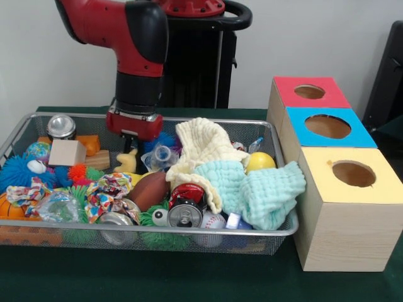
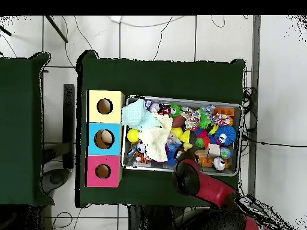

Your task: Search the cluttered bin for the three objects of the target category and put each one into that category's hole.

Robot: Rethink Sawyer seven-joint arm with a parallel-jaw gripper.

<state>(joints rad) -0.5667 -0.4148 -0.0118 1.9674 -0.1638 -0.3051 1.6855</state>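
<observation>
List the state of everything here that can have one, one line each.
gripper: lowered into the bin, fingertips hidden
wire bin: crammed with clutter
cream cloth: crumpled, draped over the pile
mint cloth: bunched, lapping the bin's edge
soda can: lying on its side
red box: hole open
blue box: hole open
yellow box: hole open

Sawyer arm [image 1: 129, 38] — glossy red shell with rounded black joint caps; a black ribbed cylindrical wrist section below. Wrist ends in a red rectangular block [image 1: 133, 123] with pale screw heads along its face. Black pedestal [image 1: 195, 66] behind — topped by a red disc inside a black ring.
</observation>
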